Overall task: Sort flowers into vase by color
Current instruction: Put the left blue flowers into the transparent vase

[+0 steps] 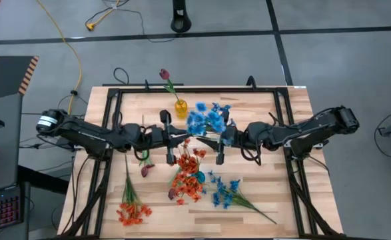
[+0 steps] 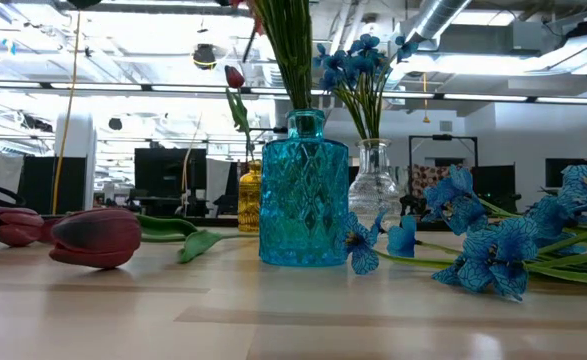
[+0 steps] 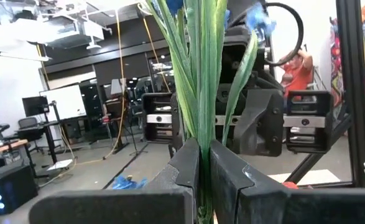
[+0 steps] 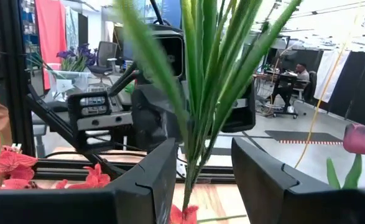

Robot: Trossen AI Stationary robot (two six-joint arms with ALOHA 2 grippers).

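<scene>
Maroon tulip buds (image 2: 83, 236) lie close in the low view, flat on the tabletop (image 2: 293, 310), beside a blue glass vase (image 2: 304, 190) with green stems standing in it. At the middle of the tabletop, the left gripper (image 3: 203, 168) is clamped tight on a bundle of green stems (image 3: 198, 74). Facing it, the right gripper (image 4: 202, 165) stands partly apart around the same stems, not pinching them. Orange-red flowers (image 1: 187, 175) and blue flowers (image 1: 227, 192) lie loose nearby. No readable writing shows.
</scene>
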